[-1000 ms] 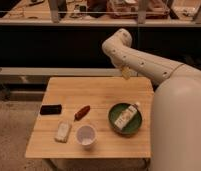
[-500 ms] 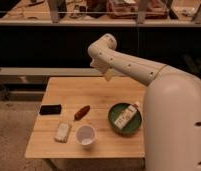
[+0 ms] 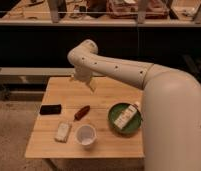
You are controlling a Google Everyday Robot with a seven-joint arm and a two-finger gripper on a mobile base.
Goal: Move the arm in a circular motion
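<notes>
The cream-white arm (image 3: 125, 73) reaches from the big rounded body at the right across to the left, above the far part of the wooden table (image 3: 108, 94). Its bent joint is at the upper left (image 3: 85, 51). The gripper (image 3: 87, 81) hangs below that joint, over the table's far left part, partly hidden behind the arm. It is clear of all the objects and holds nothing that I can see.
On the table lie a black flat object (image 3: 50, 108), a red-brown object (image 3: 82, 112), a white packet (image 3: 63, 132), a white cup (image 3: 86, 135) and a green bowl (image 3: 114, 120) holding a white carton (image 3: 126, 118). A dark counter (image 3: 39, 45) runs behind.
The arm has swung steadily to the left over the back of the table, and the gripper end has come lower. The objects on the table have not moved.
</notes>
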